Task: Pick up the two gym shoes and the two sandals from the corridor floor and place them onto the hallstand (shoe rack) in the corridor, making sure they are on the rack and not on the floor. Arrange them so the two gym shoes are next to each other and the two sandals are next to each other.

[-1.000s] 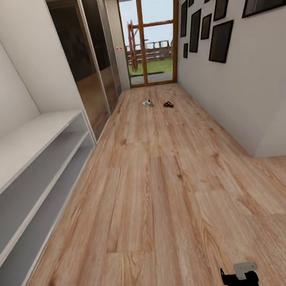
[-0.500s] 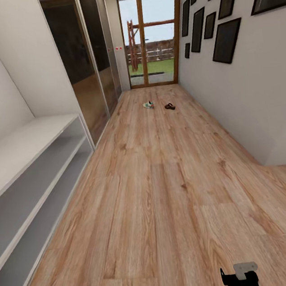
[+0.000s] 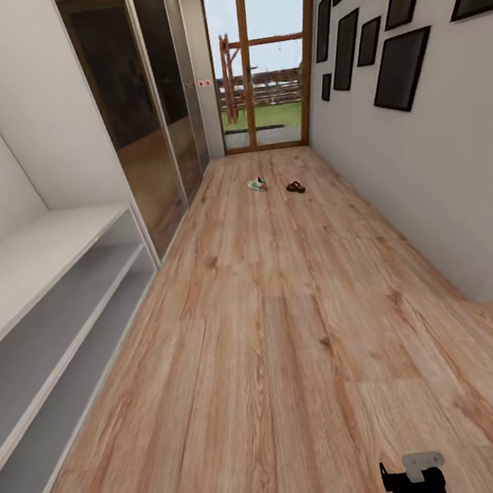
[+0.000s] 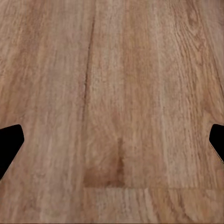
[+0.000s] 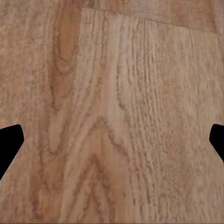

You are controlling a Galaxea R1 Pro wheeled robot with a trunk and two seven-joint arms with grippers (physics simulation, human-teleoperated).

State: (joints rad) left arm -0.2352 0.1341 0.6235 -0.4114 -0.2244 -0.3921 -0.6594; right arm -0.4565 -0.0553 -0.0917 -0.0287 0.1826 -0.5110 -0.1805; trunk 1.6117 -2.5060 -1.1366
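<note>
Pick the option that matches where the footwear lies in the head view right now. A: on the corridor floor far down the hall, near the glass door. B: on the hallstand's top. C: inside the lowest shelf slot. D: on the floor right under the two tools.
A: a gym shoe and a sandal lie apart on the corridor floor far ahead near the glass door, with the hallstand shelves bare.
</note>
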